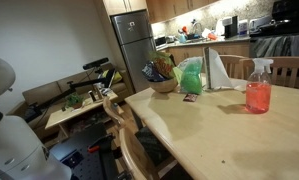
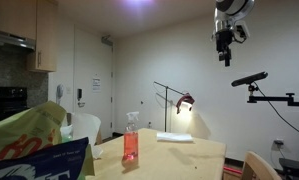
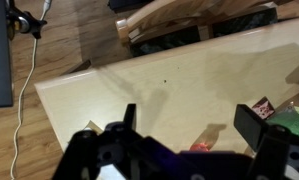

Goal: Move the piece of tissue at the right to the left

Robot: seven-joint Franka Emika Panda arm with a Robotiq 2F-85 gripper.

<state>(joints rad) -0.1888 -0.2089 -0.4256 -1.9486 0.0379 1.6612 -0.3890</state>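
Well below the hand (image 2: 226, 60), tissue (image 2: 175, 137)

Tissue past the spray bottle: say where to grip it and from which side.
Probably come straight down and pinch it near the middle. The tissue lies low and flat on the table, so from the side there is little to close on. The pincer hangs open high above, and the bottle stands apart from the tissue. Folds are too small to see.
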